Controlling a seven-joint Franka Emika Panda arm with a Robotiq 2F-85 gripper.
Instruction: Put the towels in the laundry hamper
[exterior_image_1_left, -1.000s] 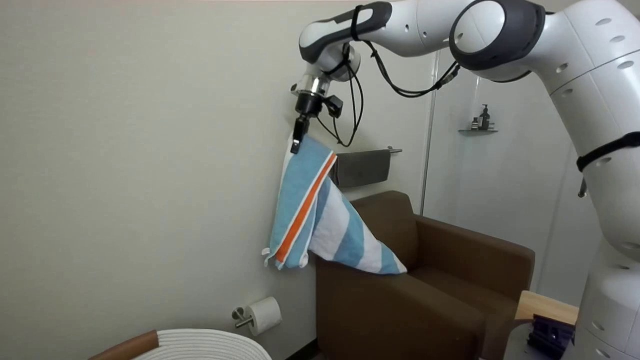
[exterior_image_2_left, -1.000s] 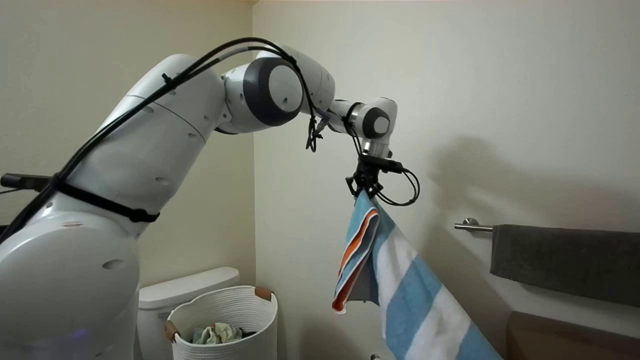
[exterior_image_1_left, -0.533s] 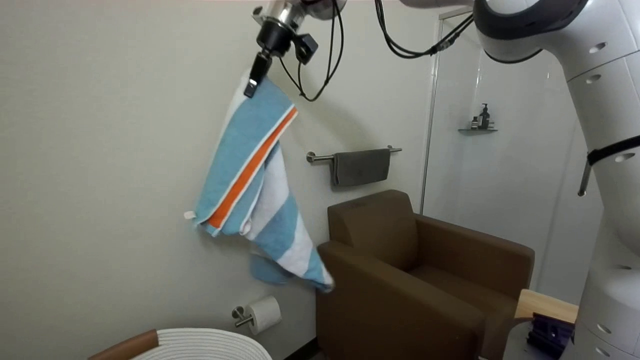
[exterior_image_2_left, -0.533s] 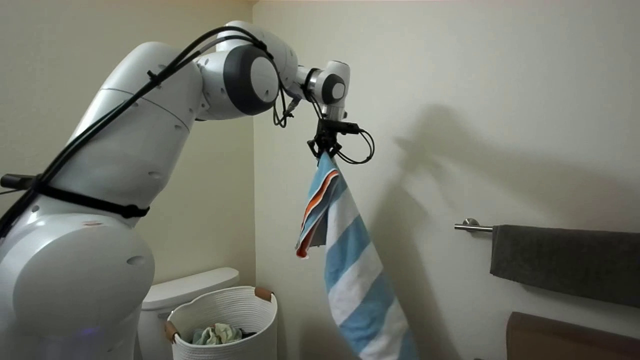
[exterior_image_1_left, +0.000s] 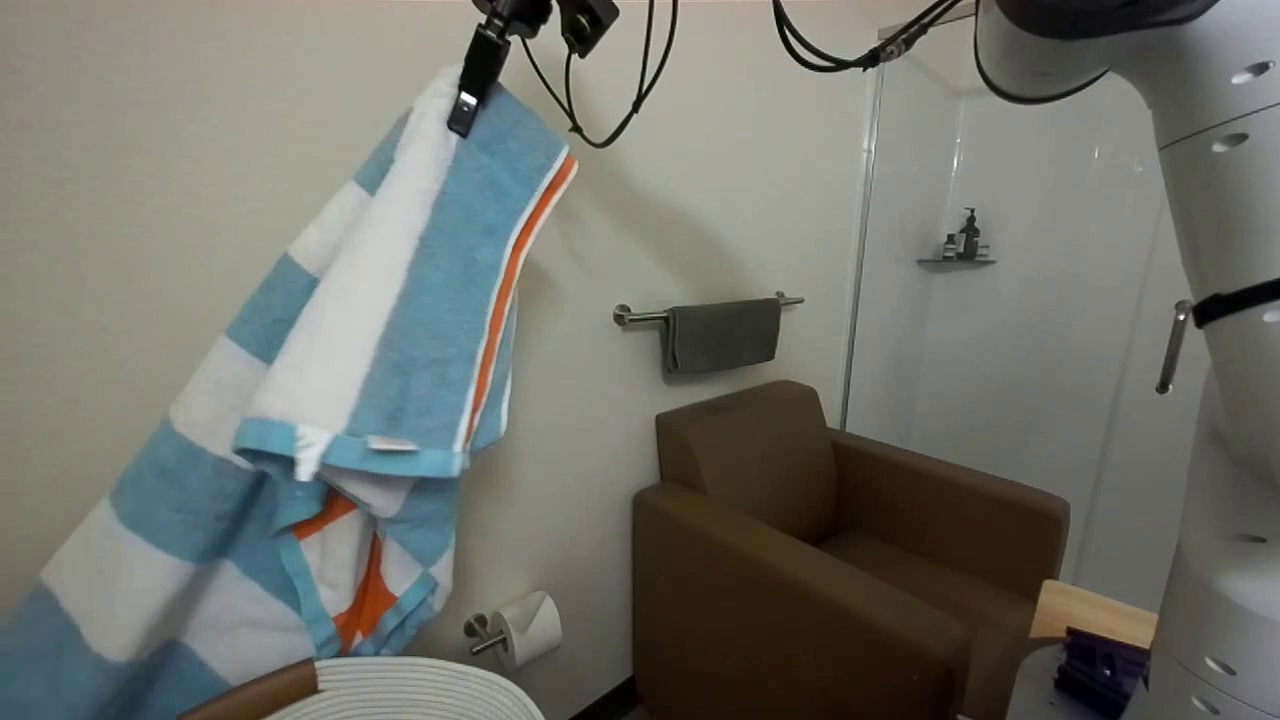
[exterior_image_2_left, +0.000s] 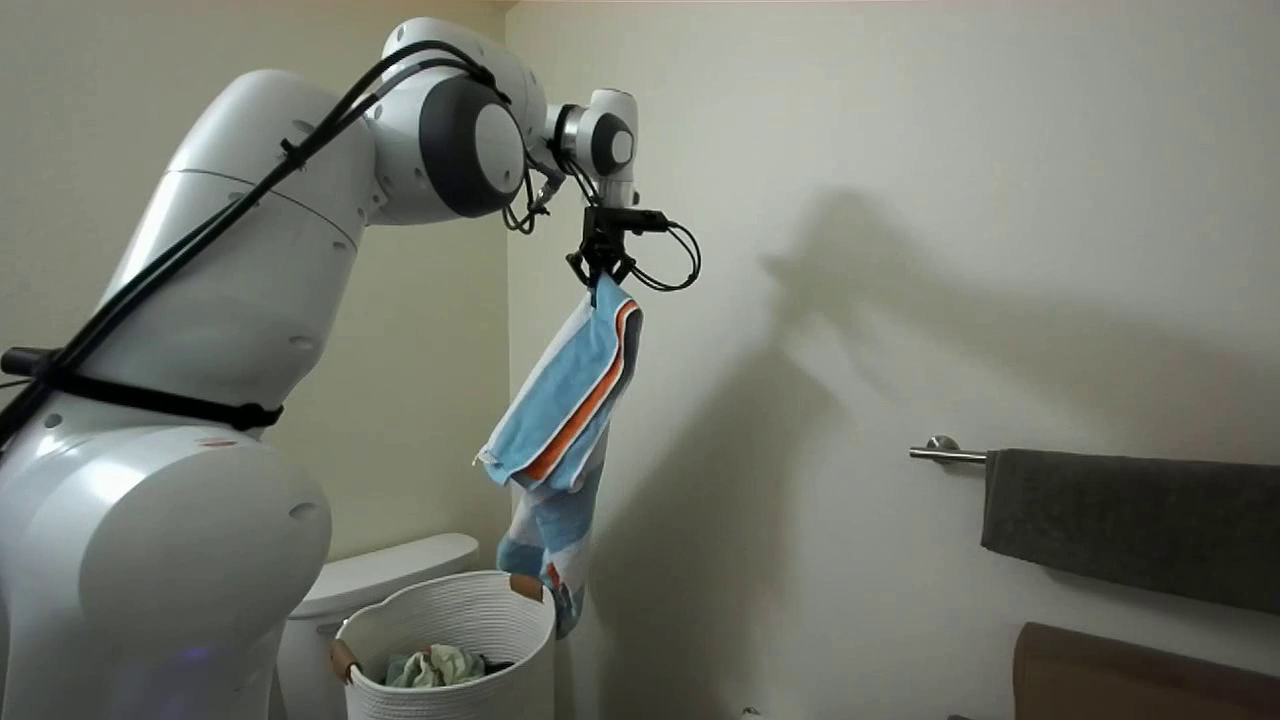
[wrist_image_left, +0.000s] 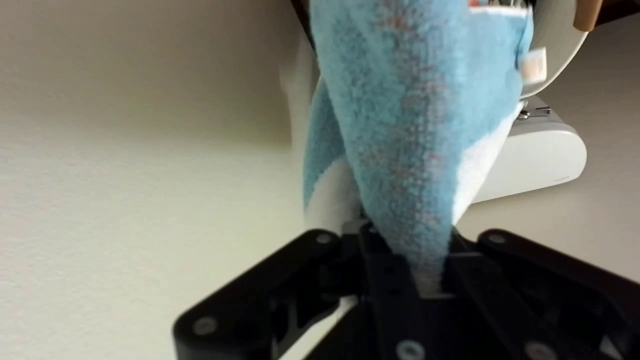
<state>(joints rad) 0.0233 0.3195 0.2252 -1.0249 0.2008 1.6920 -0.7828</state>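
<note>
Hanging by its top, clamped in gripper (exterior_image_2_left: 599, 284): striped towel (exterior_image_2_left: 558, 405). In hamper (exterior_image_2_left: 525, 682): green towel (exterior_image_2_left: 440, 667). Over bar (exterior_image_2_left: 948, 455): grey towel (exterior_image_2_left: 1130, 525), draped.

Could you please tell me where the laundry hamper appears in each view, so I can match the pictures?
In an exterior view, laundry hamper: bottom, left of centre, only its top showing.
In an exterior view, laundry hamper: bottom, left of centre, interior showing.
Wrist view, laundry hamper: top right.
Shared landmark: the striped towel, in all three.
</note>
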